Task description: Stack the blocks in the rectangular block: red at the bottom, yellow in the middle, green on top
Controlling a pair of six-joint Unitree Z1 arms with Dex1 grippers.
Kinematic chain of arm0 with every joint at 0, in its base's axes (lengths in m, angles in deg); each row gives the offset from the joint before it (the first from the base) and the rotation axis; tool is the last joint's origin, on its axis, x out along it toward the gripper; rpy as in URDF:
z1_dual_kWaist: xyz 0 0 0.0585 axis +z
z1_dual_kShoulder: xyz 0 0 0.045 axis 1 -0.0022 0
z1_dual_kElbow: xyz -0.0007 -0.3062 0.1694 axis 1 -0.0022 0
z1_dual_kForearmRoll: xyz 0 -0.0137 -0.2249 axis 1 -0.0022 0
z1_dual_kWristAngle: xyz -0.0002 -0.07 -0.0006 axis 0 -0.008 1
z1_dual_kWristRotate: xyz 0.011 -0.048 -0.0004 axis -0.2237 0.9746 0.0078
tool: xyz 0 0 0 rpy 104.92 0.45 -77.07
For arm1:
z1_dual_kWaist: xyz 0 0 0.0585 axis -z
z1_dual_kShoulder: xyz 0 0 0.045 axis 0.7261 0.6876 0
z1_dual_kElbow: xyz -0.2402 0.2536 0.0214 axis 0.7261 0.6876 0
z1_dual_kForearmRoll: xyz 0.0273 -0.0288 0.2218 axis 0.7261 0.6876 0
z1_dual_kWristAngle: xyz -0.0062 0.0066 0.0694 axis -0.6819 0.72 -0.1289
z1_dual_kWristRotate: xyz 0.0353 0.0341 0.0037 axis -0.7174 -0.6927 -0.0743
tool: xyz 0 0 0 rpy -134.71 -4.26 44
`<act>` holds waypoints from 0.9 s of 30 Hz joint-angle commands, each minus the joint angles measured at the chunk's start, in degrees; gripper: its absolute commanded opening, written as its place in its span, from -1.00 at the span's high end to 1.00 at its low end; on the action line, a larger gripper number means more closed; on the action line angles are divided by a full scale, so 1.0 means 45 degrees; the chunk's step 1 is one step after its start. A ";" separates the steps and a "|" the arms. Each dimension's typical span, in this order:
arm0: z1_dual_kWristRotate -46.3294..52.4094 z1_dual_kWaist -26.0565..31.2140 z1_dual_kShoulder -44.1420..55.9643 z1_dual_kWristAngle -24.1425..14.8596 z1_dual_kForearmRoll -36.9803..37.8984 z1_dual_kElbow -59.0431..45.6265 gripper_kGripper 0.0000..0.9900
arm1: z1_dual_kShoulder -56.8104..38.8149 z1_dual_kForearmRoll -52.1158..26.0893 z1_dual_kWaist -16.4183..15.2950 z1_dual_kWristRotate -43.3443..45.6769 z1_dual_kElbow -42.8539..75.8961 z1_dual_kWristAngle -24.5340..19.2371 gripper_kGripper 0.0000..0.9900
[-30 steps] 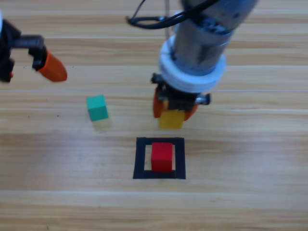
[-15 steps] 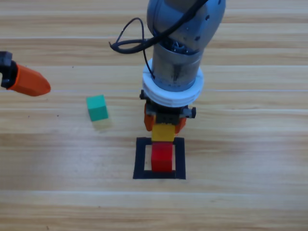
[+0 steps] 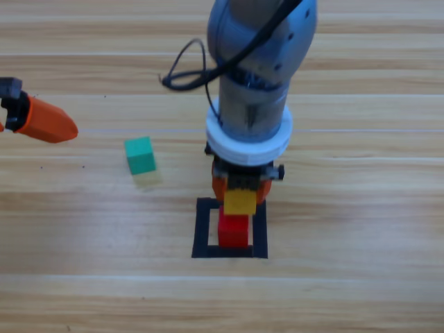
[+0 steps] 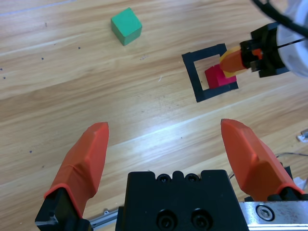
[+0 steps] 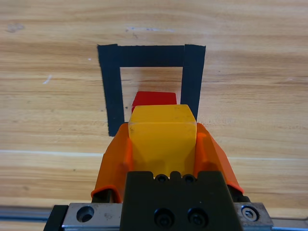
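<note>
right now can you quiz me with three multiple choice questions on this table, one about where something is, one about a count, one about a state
1. Where is the red cube?
A. inside the black tape square
B. beside the green cube
C. in the left gripper

2. How many cubes are in view?
A. two
B. three
C. four

3. What is the right gripper doing?
A. open and empty
B. shut on the green cube
C. shut on the yellow cube

Answers:
1. A, the red cube sits within the tape outline in the high view.
2. B, one red, one yellow, one green.
3. C, the right wrist view shows its orange fingers pressed on both sides of the yellow cube, above the red one; the left gripper waits open at the left edge.
</note>
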 commanded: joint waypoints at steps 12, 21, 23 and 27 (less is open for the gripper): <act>0.0137 0.0208 -0.0718 0.0273 -0.0113 -0.0190 -1.00 | 0.0912 0.0151 -0.0682 -0.0163 -0.0048 -0.0003 0.86; 0.0137 0.0208 -0.0816 0.0273 -0.0094 -0.0190 -1.00 | 0.1127 0.0151 -0.0741 -0.0241 -0.0107 -0.0081 0.86; 0.0118 0.0208 -0.0835 0.0273 -0.0094 -0.0190 -1.00 | 0.1147 0.0151 -0.0741 -0.0241 -0.0126 -0.0081 0.86; 0.0118 0.0208 -0.0855 0.0253 -0.0094 -0.0190 -1.00 | 0.1186 0.0151 -0.0741 -0.0241 -0.0126 -0.0120 0.80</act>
